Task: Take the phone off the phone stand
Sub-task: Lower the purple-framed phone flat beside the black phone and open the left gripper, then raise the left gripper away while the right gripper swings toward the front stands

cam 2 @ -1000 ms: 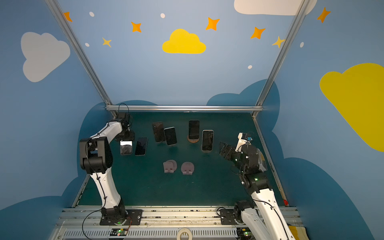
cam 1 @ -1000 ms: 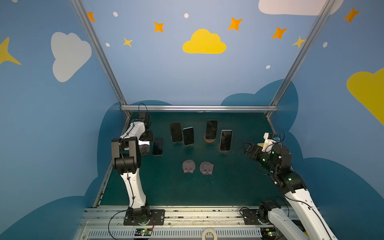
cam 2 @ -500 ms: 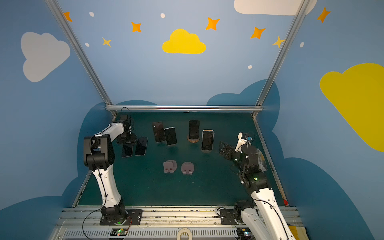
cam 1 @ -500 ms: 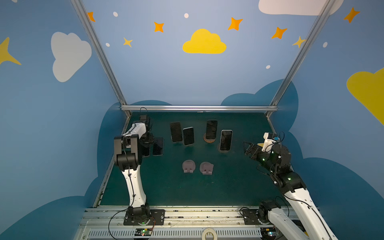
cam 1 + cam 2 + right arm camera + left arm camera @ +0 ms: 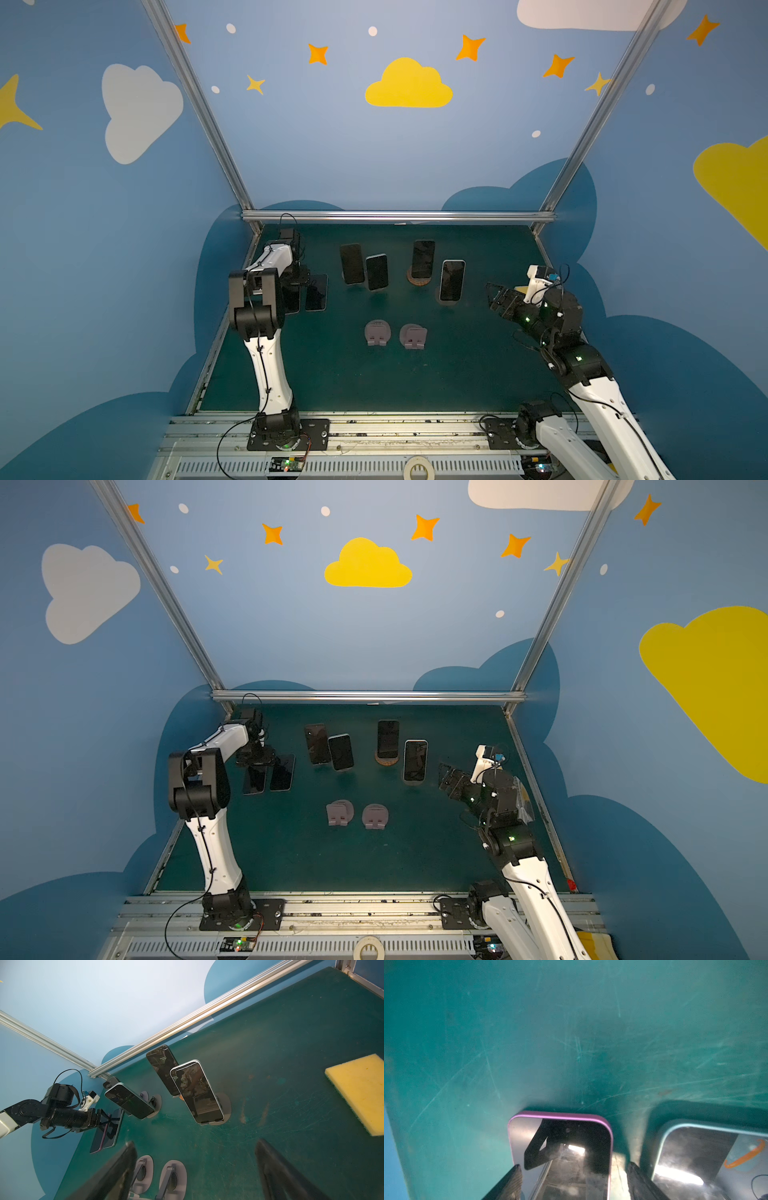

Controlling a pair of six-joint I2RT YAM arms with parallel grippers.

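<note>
White links, black joints, black cables, green lights: left arm (image 5: 268, 370), right arm (image 5: 602, 399).

The counter (image 5: 571, 1022) is a matt green mat, dulled and crossed with fine pale scratches, while the purple-edged phone (image 5: 560, 1147) and the teal-edged phone (image 5: 708, 1159) lying on it have glossy glass faces that mirror the light, with smooth satin rims. The fingers (image 5: 513, 1182) of the left claw (image 5: 572, 1182) look like matt black plastic with a ridged grain. In the right wrist view the sponge (image 5: 359, 1093) is yellow porous foam, the frame rail (image 5: 207, 1007) is bare brushed metal, and the two empty stands (image 5: 180, 1172) are smooth matt grey plastic.
</note>
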